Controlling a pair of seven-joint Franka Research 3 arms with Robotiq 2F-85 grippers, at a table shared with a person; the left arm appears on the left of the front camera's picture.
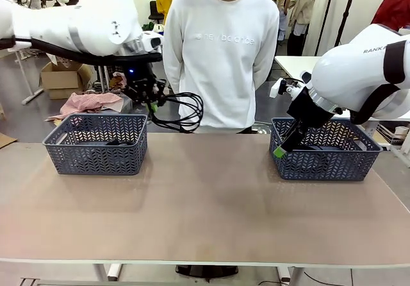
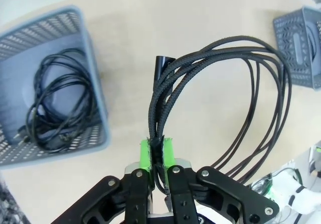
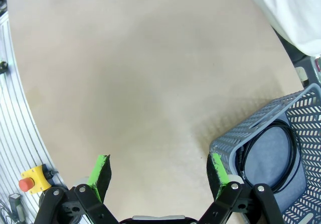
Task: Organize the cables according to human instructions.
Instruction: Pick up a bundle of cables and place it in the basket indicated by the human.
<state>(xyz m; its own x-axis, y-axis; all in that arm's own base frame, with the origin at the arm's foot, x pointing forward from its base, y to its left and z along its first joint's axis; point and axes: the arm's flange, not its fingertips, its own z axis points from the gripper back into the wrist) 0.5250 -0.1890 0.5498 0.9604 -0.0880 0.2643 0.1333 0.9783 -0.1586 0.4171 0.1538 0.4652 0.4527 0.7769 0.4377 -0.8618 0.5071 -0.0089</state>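
Spanning the scene, the tan worktop point(image 1: 205, 202) carries two blue-grey lattice baskets: the left basket point(image 1: 95, 145) holds a tangled black cable point(image 2: 55, 103), the right basket point(image 1: 327, 151) a coiled cable point(image 3: 273, 153). The left hand point(image 2: 156, 156) pinches a braided cable loop point(image 2: 235, 98) above the worktop near the left basket. The right hand point(image 3: 158, 171) hangs spread at the right basket's near corner.

Lighting: bright, even, overhead indoor; no hard glare. Soft shadows under both baskets on table point(image 1: 205, 196); faint shadow beside right basket point(image 3: 281, 148) in right wrist view. White arm shells near overexposed in front view. Wrist views: strong wide-angle bend, table edge curved, corners stretched. Braided cable point(image 2: 215, 83) sharp; left basket point(image 2: 55, 83) slightly soft. Front view bkgd mildly soft, foreground clear.
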